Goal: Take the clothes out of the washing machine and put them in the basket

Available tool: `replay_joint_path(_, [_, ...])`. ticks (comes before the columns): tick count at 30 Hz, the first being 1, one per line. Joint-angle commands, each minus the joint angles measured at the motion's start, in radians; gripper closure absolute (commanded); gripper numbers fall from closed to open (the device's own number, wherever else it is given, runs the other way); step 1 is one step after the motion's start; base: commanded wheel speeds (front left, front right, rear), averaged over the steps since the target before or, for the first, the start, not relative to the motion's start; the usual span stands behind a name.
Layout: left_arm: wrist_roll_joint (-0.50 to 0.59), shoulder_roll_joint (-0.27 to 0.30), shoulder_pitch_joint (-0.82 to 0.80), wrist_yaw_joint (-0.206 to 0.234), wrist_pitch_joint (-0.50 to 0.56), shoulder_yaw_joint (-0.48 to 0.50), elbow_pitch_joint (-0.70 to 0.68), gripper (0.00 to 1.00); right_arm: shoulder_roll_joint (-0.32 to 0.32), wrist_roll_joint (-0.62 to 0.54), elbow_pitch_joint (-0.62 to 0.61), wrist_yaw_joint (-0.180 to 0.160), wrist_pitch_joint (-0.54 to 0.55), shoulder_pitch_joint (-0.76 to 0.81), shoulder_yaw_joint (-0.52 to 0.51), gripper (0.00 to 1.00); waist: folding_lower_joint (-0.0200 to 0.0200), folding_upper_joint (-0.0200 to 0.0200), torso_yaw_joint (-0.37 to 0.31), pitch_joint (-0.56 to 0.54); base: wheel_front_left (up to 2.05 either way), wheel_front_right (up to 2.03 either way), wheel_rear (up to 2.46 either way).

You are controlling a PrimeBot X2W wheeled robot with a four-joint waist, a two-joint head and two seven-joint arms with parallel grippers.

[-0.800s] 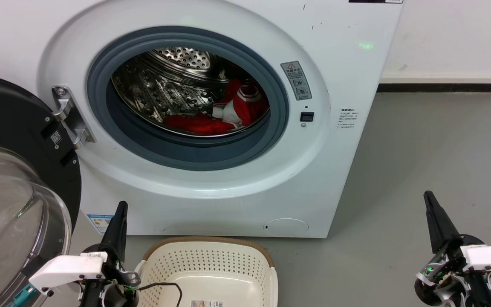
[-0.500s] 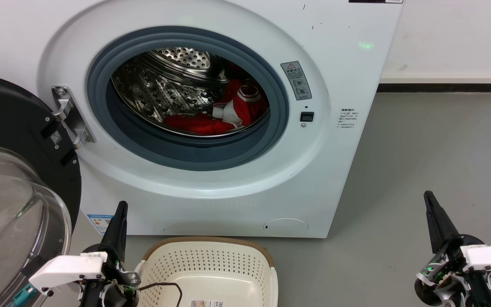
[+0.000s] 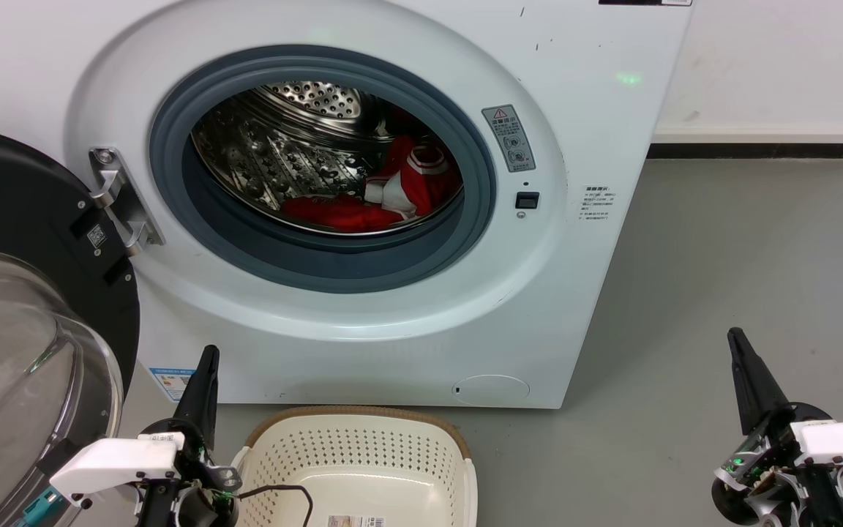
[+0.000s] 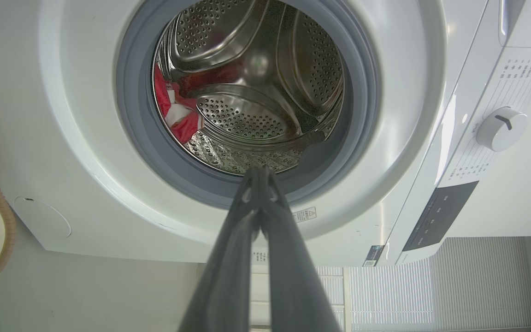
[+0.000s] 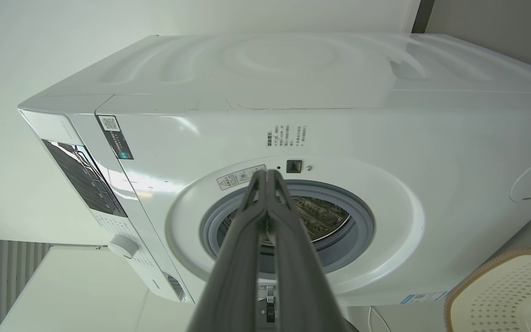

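Two were clenched and empty: my left end effector (image 3: 205, 366) and right end effector (image 3: 740, 351). The clothes (image 3: 363, 208) lay low on the right inside the washing machine (image 3: 575, 293); soft and limp, I judged, best pinched at the raised white-trimmed fold.

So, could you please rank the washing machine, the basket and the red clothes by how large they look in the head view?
1. washing machine
2. basket, though cropped by the bottom edge
3. clothes, partly hidden deep in the drum
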Motion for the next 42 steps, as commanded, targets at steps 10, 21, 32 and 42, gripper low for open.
replay_joint_path(10, [0.003,-0.001,0.014,0.0,-0.013,-0.007,0.009,0.0,0.001,-0.004,0.015,0.0,-0.011,0.017,0.004,0.0,0.0,0.0,0.0,0.0,0.0,0.0,0.0])
replay_joint_path(21, [0.207,-0.001,0.029,0.028,-0.067,-0.008,-0.042,0.0,0.001,-0.217,-0.039,0.0,-0.066,0.044,0.007,0.0,0.0,0.0,0.0,0.002,0.0,0.0,0.0])
replay_joint_path(32, [0.441,-0.001,0.049,0.075,-0.115,-0.044,-0.088,0.0,0.001,-0.513,-0.107,0.0,-0.114,0.074,0.034,0.0,0.0,0.0,0.0,0.004,0.0,0.0,0.0])
replay_joint_path(42, [0.604,-0.001,0.066,0.11,-0.154,-0.071,-0.104,0.0,0.001,-0.72,-0.141,0.0,-0.154,0.1,0.052,0.0,0.0,0.0,-0.001,0.004,0.0,0.0,0.0])
